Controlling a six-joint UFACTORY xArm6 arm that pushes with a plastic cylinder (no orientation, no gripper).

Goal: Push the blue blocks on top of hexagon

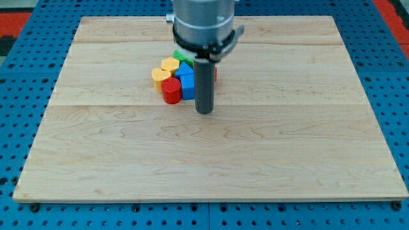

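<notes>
My tip point(204, 112), a bare rod holding nothing, is moving beside the blue blocks point(186, 82), apparently poised to shove them toward the yellow hexagon block point(160, 76).

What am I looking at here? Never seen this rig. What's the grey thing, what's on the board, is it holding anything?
One camera view, looking down at an angle on a wooden board that lies on a blue pegboard base. The grey cylinder at the view's top is the end of a robot arm. It has no gripper, only a dark rod; my tip slides on the board and pushes blocks, so nothing is held. The blocks sit in one tight cluster just to the view's left of the rod: two yellow blocks, a red cylinder, blue blocks, and a green block behind them. My tip is beside the blue blocks, at the view's right.
</notes>
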